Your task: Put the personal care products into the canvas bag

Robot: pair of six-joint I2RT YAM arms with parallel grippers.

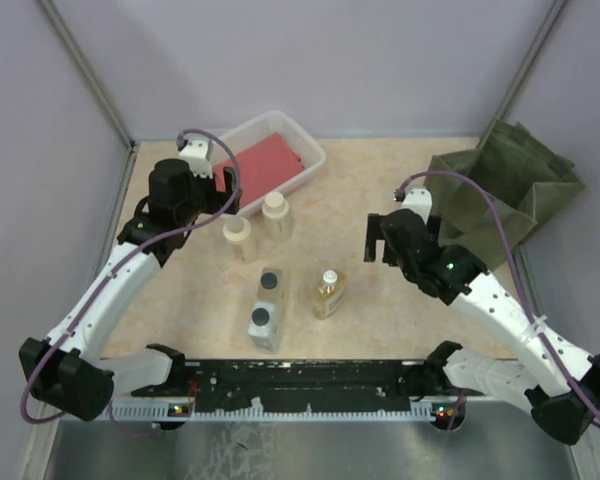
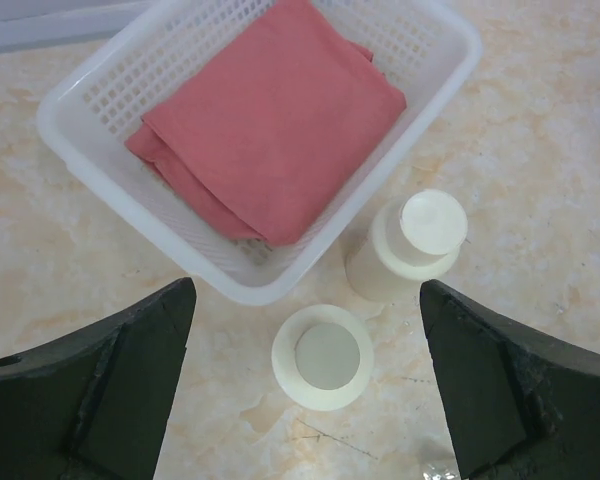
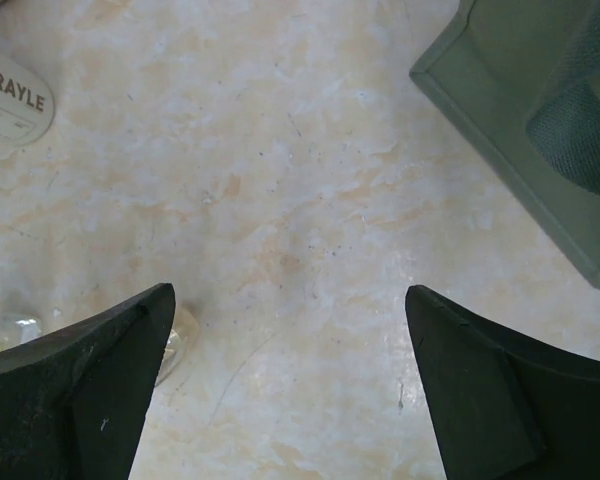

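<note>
Left arm stretches out high, left fingers (image 2: 120, 380) spread wide and hovering over a cream bottle (image 2: 323, 357), its twin (image 2: 410, 245) just beside the white basket (image 2: 75, 135) holding the red cloth (image 2: 280, 110). Right fingers (image 3: 90, 390) gape too, over bare tabletop (image 3: 280, 200), the canvas bag (image 1: 500, 185) close by at the far right. Two grey bottles (image 1: 269, 288) and the amber bottle (image 1: 327, 295) stand between the arms

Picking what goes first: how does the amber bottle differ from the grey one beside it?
The amber bottle is see-through with a white cap; the grey bottle is see-through too, with a dark cap. The amber bottle stands nearer the bag than the grey bottle. Both stand upright on the table.
</note>
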